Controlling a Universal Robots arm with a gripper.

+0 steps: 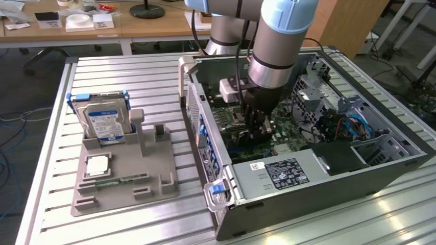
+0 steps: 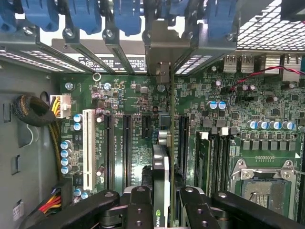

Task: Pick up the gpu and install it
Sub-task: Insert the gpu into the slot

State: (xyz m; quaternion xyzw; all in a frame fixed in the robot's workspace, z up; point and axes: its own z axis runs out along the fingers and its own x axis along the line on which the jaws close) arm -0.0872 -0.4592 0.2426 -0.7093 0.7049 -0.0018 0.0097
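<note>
The gpu point(image 2: 162, 171) stands on edge between my gripper's point(image 2: 164, 210) fingers, which are shut on it. It is a thin dark card with a green logo near the grip. Its pale metal bracket point(image 2: 162, 52) reaches the rear slot openings of the case. The card sits in line with a long black slot on the green motherboard point(image 2: 224, 95); whether it is seated there I cannot tell. In the exterior view my gripper point(image 1: 259, 130) reaches straight down into the open computer case point(image 1: 381, 168), over the motherboard's middle, and the card is mostly hidden by the fingers.
Blue slot latches point(image 2: 86, 14) line the case's rear wall. A CPU socket point(image 2: 262, 179) and memory slots point(image 2: 214, 157) lie beside the card. On the exterior view's left, a grey holder point(image 1: 129, 178) carries a hard drive point(image 1: 103, 122), a processor point(image 1: 95, 164) and a memory stick point(image 1: 117, 179).
</note>
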